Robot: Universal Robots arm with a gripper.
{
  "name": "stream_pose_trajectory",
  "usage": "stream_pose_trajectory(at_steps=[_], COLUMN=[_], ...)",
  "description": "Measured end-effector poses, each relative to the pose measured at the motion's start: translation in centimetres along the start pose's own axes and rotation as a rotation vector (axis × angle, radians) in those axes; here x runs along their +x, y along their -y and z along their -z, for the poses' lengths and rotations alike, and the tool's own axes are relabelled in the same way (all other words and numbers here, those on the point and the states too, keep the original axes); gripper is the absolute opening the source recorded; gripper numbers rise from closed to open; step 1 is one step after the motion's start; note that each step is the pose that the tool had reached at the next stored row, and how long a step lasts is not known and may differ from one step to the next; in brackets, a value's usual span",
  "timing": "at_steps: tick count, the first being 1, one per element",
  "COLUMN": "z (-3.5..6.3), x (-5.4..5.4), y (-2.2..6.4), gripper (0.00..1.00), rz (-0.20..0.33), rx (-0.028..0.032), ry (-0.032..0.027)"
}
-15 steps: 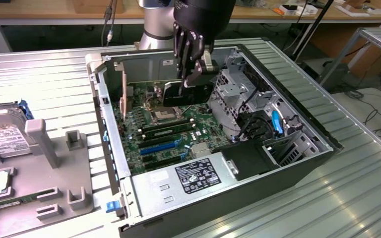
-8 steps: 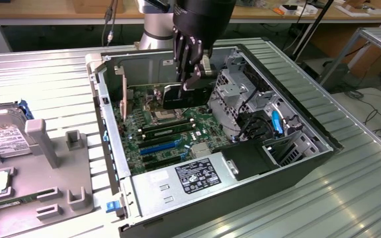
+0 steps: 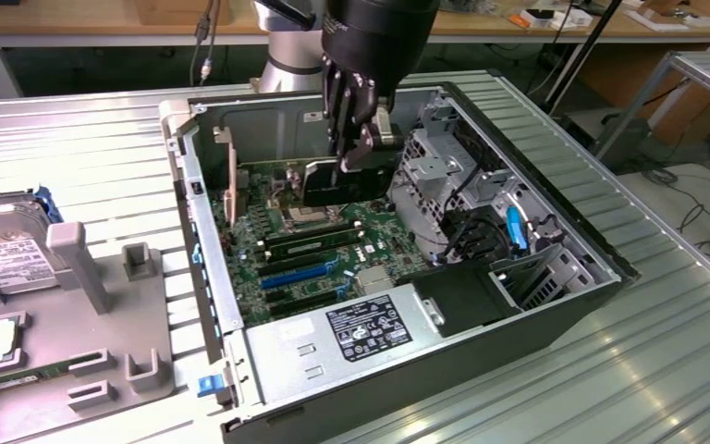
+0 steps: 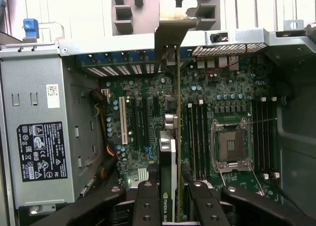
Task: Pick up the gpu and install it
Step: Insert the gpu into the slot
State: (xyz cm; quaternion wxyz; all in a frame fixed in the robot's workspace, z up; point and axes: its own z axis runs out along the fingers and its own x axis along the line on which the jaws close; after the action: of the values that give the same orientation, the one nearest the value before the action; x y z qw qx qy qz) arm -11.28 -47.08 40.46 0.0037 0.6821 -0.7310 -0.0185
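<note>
You see the black-fingered gripper (image 3: 361, 159) pinching the gpu (image 3: 340, 185), a thin green circuit card with a black cooler block and a silver end bracket. It is inside the open grey metal computer case (image 3: 195, 231). The card stands on edge over the green motherboard (image 3: 373, 222). Its bracket (image 4: 174, 18) is at the case wall with the slot openings. The fingers (image 4: 147, 206) press on both faces of the card. Its lower edge is hidden, so you cannot tell whether it touches a slot. The arm (image 3: 287, 55) is cut off at the exterior view's top edge.
</note>
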Motion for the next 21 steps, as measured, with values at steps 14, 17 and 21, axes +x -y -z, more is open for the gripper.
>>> stream_pose_trajectory(at_steps=[14,17,21], z=[-1.31,-1.31,-1.31], x=[0.0,0.0,0.0], y=[0.08,0.08,0.08], gripper=[0.27,0.27,0.27], rz=[0.0,0.0,0.0], rx=[0.0001,0.0001,0.0001], ry=[0.0002,0.0002,0.0002])
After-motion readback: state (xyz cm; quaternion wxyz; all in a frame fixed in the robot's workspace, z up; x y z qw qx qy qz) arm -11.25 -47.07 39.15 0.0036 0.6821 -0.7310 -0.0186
